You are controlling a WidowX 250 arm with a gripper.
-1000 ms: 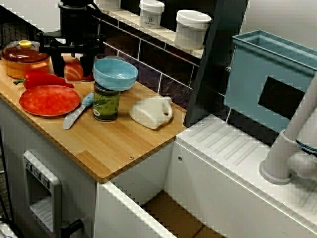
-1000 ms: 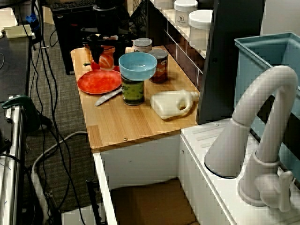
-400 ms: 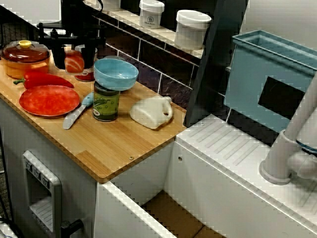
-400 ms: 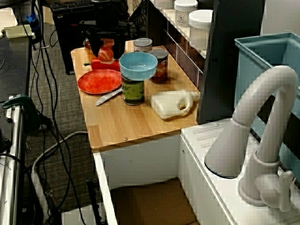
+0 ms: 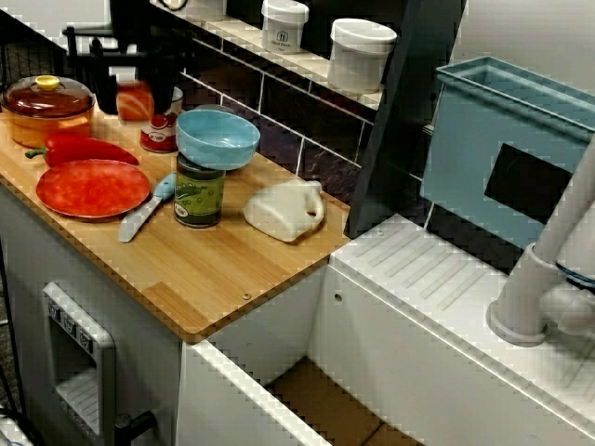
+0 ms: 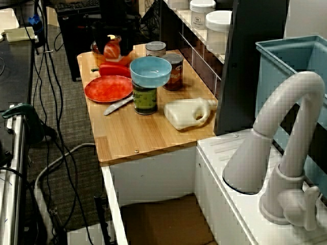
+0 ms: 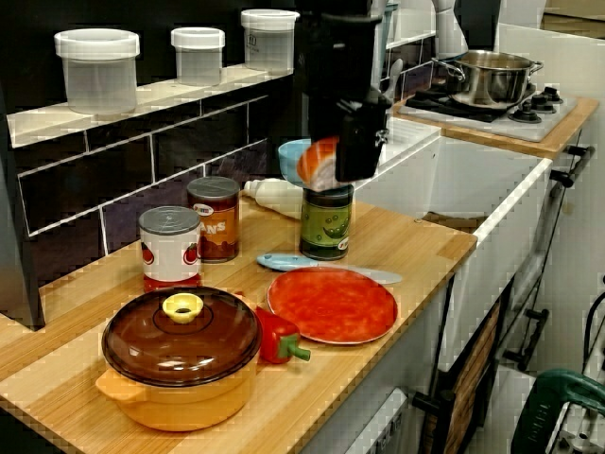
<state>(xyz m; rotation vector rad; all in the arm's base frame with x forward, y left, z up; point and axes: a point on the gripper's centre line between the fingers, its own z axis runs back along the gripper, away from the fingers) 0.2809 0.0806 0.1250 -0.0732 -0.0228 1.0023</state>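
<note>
Wooden counter along a dark tiled wall, white canisters on the ledge above, and the action sits at the far left end in the high view across the counter. The black gripper hangs there with its fingers closed around a red-orange piece, a rounded thing with a pale patch on one face (what exactly it is cannot be told from these frames). The piece is in the air, clear of the wood.

From the gripper in that high view, the orange pot with its brown lid sits at 9 o'clock, the red pepper at about 7 o'clock, and a red-and-white can just below at 5 o'clock. At 4 o'clock comes the blue bowl, perched on top of a green can. The red plate lies at 9 o'clock of that green can, and a knife with a pale blue handle lies between the two, its handle end by the can. A white jug lies on its side at 3 o'clock of the can.

Seen from the counter's far end, the gripper and the piece hang in front of the green can, and a brown can stands beside the red-and-white one against the tiles.
</note>
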